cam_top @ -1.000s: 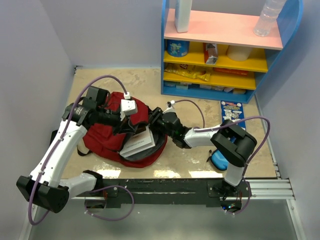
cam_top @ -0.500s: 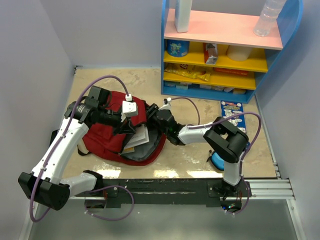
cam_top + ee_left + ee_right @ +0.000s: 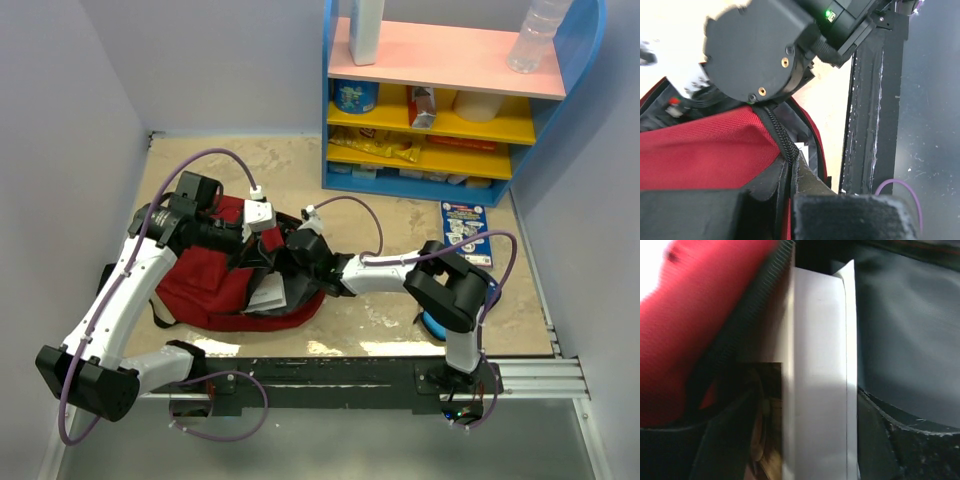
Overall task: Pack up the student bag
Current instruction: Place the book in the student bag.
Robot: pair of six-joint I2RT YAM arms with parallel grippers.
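The student bag [image 3: 205,285], dark red with a black zipper, lies on the left of the table with its mouth facing right. My left gripper [image 3: 262,250] is shut on the bag's zipper edge [image 3: 782,140] and holds the mouth up. My right gripper [image 3: 285,268] reaches into the opening. A white book [image 3: 815,380] stands between its fingers, against the grey lining [image 3: 905,335]. The jaws are opening and no longer press on the book. From above only a corner of the book [image 3: 262,297] shows.
A blue shelf unit [image 3: 440,170] with food packs and bottles stands at the back right. A blue booklet [image 3: 462,220] lies on the table in front of it. A small blue pouch [image 3: 435,323] sits under my right arm. A black rail [image 3: 330,375] runs along the near edge.
My right arm has pushed left, carrying the book deeper into the bag. Less of the book shows from above. The bag's mouth has closed in around the gripper.
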